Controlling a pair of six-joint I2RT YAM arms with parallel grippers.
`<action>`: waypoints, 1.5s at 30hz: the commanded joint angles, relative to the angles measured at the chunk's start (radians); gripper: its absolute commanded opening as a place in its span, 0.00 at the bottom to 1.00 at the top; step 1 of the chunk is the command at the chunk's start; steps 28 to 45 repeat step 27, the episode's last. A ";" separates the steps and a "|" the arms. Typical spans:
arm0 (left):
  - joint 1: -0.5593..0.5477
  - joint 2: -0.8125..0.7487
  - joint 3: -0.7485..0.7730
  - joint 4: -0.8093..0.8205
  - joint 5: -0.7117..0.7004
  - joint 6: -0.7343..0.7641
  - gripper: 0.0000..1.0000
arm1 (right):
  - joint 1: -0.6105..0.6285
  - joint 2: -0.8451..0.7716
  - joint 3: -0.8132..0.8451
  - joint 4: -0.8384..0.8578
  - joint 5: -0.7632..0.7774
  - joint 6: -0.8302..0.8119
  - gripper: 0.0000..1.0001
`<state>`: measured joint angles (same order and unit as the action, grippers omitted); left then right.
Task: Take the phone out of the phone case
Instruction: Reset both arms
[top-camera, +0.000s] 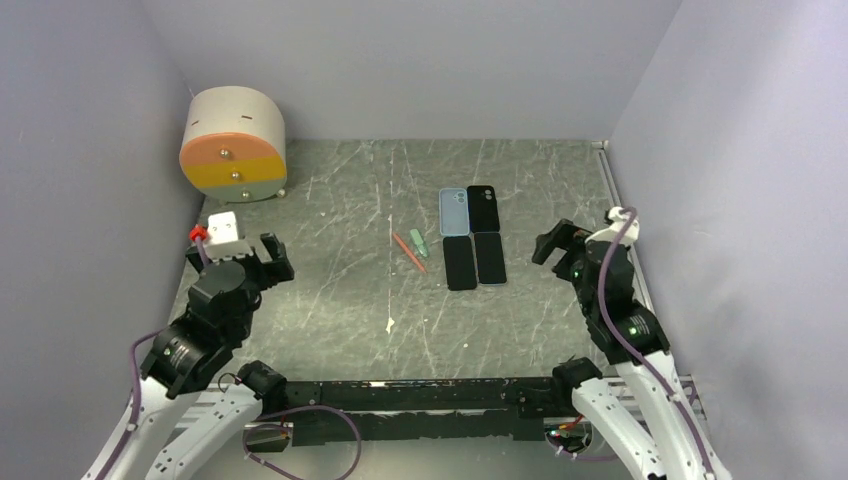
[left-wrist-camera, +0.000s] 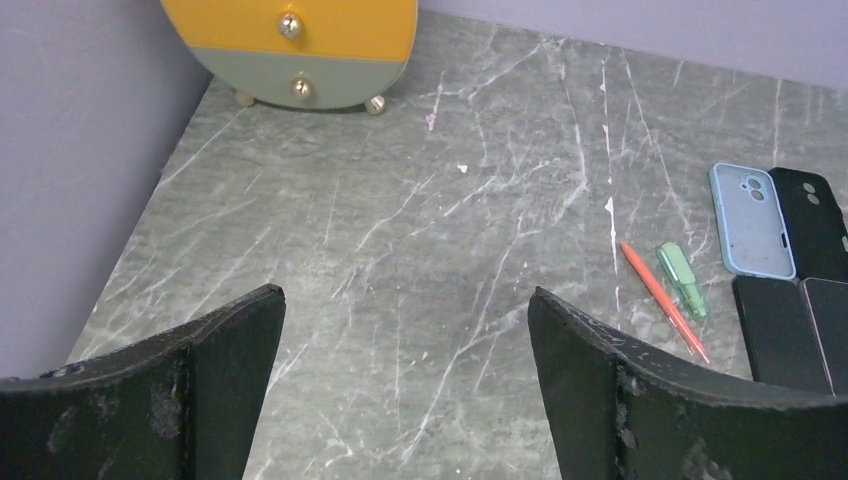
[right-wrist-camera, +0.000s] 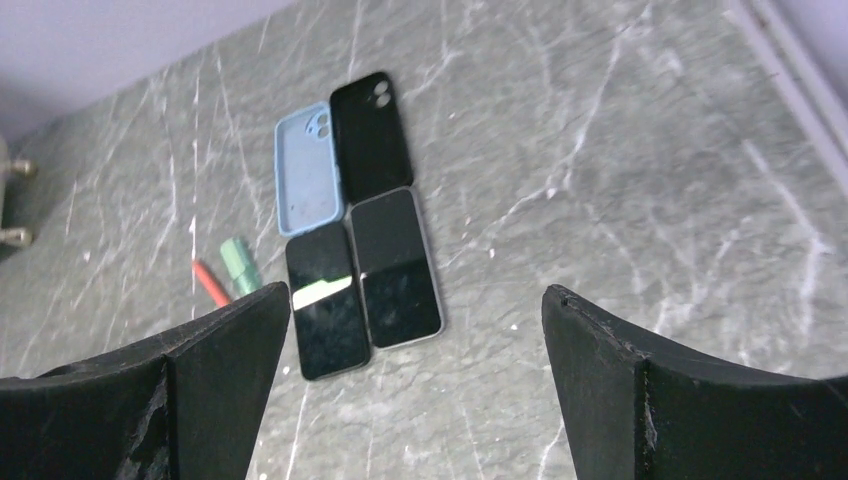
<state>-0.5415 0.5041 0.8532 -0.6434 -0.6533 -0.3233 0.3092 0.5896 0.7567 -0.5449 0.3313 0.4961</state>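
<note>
Four flat items lie in a block mid-table. At the back are a light blue phone case (top-camera: 454, 211) (right-wrist-camera: 308, 168) (left-wrist-camera: 751, 218), empty with its inside up, and a black phone case (top-camera: 485, 208) (right-wrist-camera: 371, 136). In front lie two phones, screens up: a black one (top-camera: 459, 262) (right-wrist-camera: 326, 301) and one with a pale rim (top-camera: 490, 258) (right-wrist-camera: 395, 265); whether that rim is a case I cannot tell. My left gripper (top-camera: 272, 258) (left-wrist-camera: 405, 292) hangs open over bare table at the left. My right gripper (top-camera: 552, 245) (right-wrist-camera: 416, 290) is open, right of the phones, holding nothing.
A red pen (top-camera: 408, 253) (left-wrist-camera: 664, 300) and a small green cap-like piece (top-camera: 418, 243) (left-wrist-camera: 682, 278) lie left of the phones. A round orange-and-grey drawer unit (top-camera: 234, 145) (left-wrist-camera: 300, 45) stands at the back left. Purple walls close in three sides.
</note>
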 joint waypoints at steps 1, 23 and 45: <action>0.005 -0.050 -0.014 -0.109 -0.030 -0.081 0.95 | 0.000 -0.096 0.004 -0.059 0.143 -0.005 0.99; 0.005 -0.198 -0.136 -0.078 -0.081 -0.108 0.95 | 0.000 -0.322 -0.126 0.039 -0.011 -0.245 0.99; 0.005 -0.176 -0.143 -0.066 -0.083 -0.094 0.95 | 0.000 -0.319 -0.122 0.046 -0.009 -0.251 0.99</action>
